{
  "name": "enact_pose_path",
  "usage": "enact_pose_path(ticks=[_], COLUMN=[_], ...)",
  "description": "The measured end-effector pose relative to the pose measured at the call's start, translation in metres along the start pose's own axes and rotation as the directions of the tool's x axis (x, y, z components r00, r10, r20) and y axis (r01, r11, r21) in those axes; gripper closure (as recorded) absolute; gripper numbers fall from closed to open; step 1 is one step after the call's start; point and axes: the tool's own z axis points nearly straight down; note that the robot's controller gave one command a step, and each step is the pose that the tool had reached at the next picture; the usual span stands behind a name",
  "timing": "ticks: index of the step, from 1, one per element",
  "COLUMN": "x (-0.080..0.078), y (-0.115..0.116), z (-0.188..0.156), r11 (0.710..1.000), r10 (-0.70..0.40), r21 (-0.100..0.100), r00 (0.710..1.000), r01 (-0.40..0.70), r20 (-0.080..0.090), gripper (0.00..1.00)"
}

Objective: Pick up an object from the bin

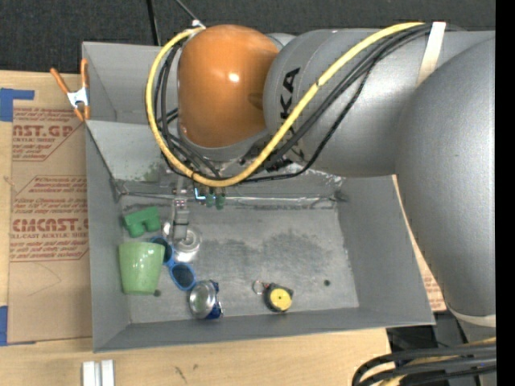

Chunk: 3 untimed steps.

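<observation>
Step in hand: approach, by judgement; hand point(182, 230) set low over the left part of the bin point(298, 248), nothing lifted clear of the floor.
Hand's place: hanging under the orange cover point(221, 83) of the arm point(370, 111), tip down at a small white-and-silver round thing point(186, 249); touching it or just above it, hard to say which.
Hand's opening: cannot tell; lower end narrow and merging with the round thing, so apart, together or clamped left undecided.
Held: nothing that can be vouched for.
Likeliest target: that white-and-silver round thing, on the floor left of the bin's middle, at the edge of a small cluster.
Nearest neighbours: green block point(143, 221) just to its left; pale green cup point(141, 266) lower left, close by; blue piece point(179, 276) just beside it on the side toward the view's lower edge, perhaps touching.
Further off: crumpled silver-and-blue thing point(203, 299) near the lower wall; yellow disc point(278, 298) well apart to the right, on bare floor.
Next move, by judgement: settle squarely round the round thing, close firmly, then raise straight up.
Calls for: care with the blue piece and the cup so near; a small rounded thing apt to roll or slip out sideways under an off-centre squeeze.
</observation>
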Motion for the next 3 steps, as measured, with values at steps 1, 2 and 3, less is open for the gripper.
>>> enact_pose_path(ticks=[1, 2, 3], x=[0.019, 0.019, 0.027], y=[-0.033, -0.048, -0.048], z=[0.152, 0.120, 0.118], r11=[0.969, 0.925, 0.915], r10=[0.246, 0.379, 0.404], r21=[-0.005, -0.004, -0.002], r00=[0.969, 0.925, 0.915], r01=[-0.246, -0.379, -0.404], r20=[0.012, 0.008, 0.005], gripper=[0.00, 0.00, 0.00])
